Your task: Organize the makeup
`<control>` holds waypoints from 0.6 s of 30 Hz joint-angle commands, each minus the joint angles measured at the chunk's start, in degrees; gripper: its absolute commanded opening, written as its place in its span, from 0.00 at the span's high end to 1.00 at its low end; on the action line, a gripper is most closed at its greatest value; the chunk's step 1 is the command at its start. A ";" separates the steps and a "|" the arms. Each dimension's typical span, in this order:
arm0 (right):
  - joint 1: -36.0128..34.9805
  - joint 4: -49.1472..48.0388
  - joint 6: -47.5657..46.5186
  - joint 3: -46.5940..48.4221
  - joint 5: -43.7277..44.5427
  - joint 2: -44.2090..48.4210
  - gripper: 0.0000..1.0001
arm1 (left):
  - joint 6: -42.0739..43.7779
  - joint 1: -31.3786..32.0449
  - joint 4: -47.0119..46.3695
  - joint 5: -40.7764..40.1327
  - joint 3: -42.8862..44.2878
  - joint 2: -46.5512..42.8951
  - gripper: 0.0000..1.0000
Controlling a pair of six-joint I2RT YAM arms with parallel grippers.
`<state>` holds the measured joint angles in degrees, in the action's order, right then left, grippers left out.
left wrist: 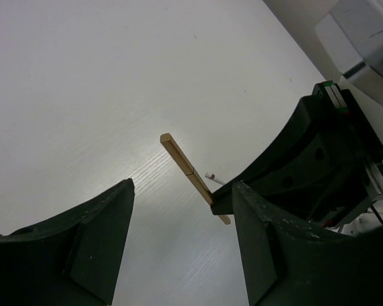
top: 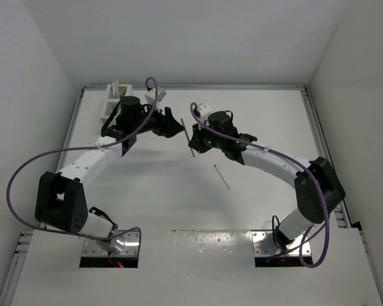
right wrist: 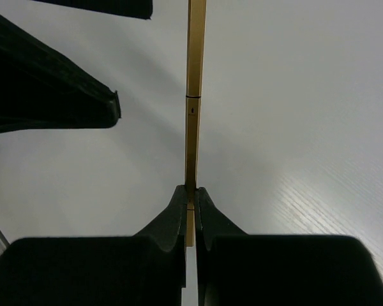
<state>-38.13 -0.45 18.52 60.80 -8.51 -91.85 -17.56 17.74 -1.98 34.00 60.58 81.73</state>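
The gold stick (right wrist: 195, 95) is in the air above the table (top: 255, 121), near its middle. It is gripped close to one end between the two fingers of the right gripper (right wrist: 190, 194), which are pressed tight on it. The stick is slim and has square edges, with a thin joint line partway along it. From the top camera it looks tilted, with the free end pointing towards the left gripper (top: 176, 126). The left gripper is spread wide and holds nothing. Its fingers are just beside the free end of the stick, with a gap between them and it. A thin grey stick (top: 222, 176) lies alone on the table, near the right arm. At the far left corner stands a white slatted box (top: 107, 108) with some sticks upright in it
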 commanded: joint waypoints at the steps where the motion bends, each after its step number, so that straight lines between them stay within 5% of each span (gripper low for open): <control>1: -0.80 -4.38 2.30 0.82 -0.09 0.54 1.00 | -3.08 0.98 -3.29 -0.78 -0.46 1.41 0.32; 8: -1.51 -7.20 3.97 0.47 -0.80 0.01 1.00 | -4.23 2.83 -4.79 -0.16 -0.98 3.17 0.44; 12: -1.60 -7.20 4.06 0.20 -1.33 -0.25 1.00 | -4.76 2.83 -5.32 -2.00 -0.99 4.31 0.83; 16: -1.77 -7.02 4.15 -0.15 -1.68 -0.34 1.00 | -4.24 2.83 -4.09 -2.53 -0.37 4.31 1.00; 18: -1.51 -6.06 4.06 0.11 -2.12 -0.52 0.95 | -3.63 2.83 -3.47 -3.67 0.24 4.31 1.00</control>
<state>-39.35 -4.47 22.04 60.53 -9.04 -92.68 -22.96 20.91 -4.80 33.12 59.92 85.95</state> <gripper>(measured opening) 0.037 0.046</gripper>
